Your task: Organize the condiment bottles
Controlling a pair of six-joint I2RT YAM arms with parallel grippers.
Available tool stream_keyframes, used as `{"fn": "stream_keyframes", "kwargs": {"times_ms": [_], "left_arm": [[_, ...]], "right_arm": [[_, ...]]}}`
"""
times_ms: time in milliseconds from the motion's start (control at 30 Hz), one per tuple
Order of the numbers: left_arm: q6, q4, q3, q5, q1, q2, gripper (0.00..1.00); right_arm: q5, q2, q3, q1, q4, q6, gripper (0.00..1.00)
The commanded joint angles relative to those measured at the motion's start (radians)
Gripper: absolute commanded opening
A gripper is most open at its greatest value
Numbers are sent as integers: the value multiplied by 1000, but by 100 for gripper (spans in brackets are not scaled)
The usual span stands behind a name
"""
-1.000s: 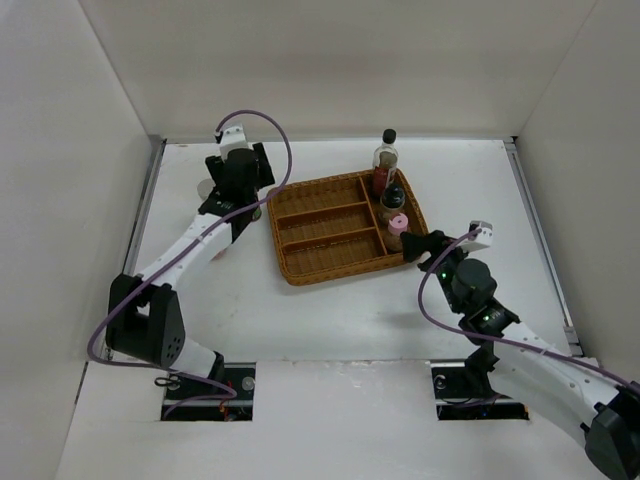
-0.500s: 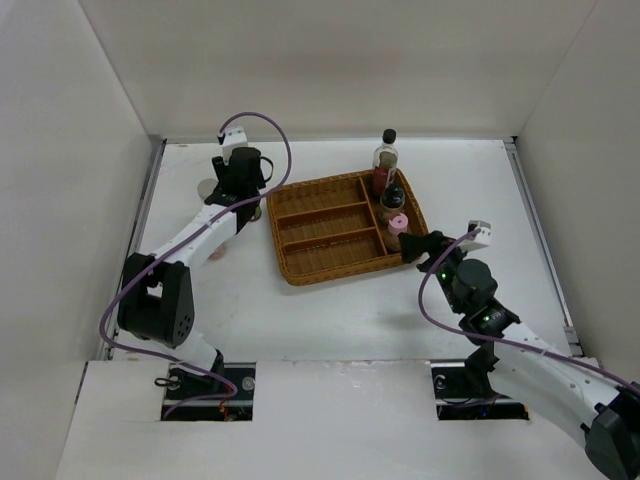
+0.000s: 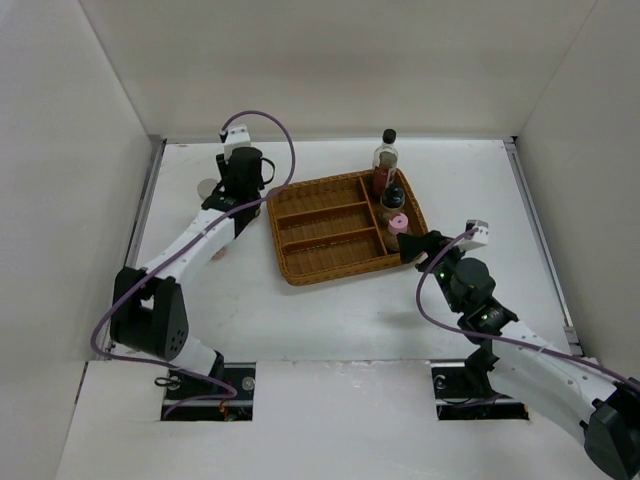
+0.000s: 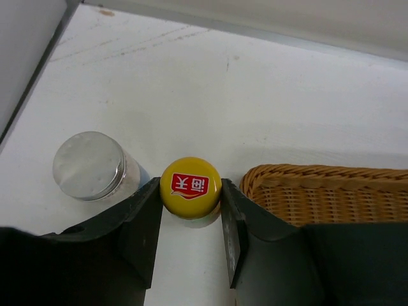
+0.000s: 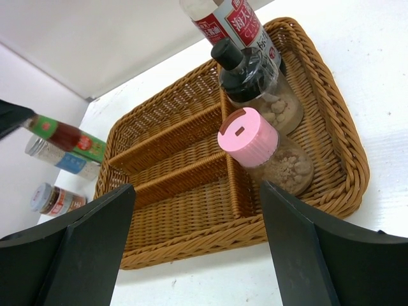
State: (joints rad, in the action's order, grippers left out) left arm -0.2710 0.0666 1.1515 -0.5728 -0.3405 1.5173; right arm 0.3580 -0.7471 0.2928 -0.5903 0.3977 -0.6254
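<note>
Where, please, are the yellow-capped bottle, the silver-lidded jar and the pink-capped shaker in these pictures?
yellow-capped bottle point(image 4: 190, 187), left wrist view, centre of its yellow cap.
silver-lidded jar point(image 4: 88, 165), left wrist view, middle of its silver lid.
pink-capped shaker point(image 5: 248, 138), right wrist view, top of its pink cap.

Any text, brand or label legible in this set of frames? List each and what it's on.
"海天": white on red, upside down in the left wrist view, on the yellow cap of the green bottle.
"海天": on the red label of the tall clear bottle; its smaller print is unreadable.
Labels on the green bottle, blue-label jar and red-lidded jar: too blurred to read.
</note>
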Motion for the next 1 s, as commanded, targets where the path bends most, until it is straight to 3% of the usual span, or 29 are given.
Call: {"fn": "stream_keyframes", "kwargs": {"times_ms": [0,200,433,667,967], "left_arm": [[55,-145,88,-48,-54,-184,16],[82,-179,160,-55,-168,-207,16],[79,-200,332,2,-309,-19,16],[76,-215,500,59,-352,174,16],[73,-248,574,94,-377,320,16]], "right_arm": [[-13,0,0,-3,70,-5,86],[-13,9,-1,-3,70,-5,86],[-13,26,-6,-1,70,-5,87],[-13,31,-6,-1,67,-5,88],[-13,34,-7,-1,64,-4,89]]}}
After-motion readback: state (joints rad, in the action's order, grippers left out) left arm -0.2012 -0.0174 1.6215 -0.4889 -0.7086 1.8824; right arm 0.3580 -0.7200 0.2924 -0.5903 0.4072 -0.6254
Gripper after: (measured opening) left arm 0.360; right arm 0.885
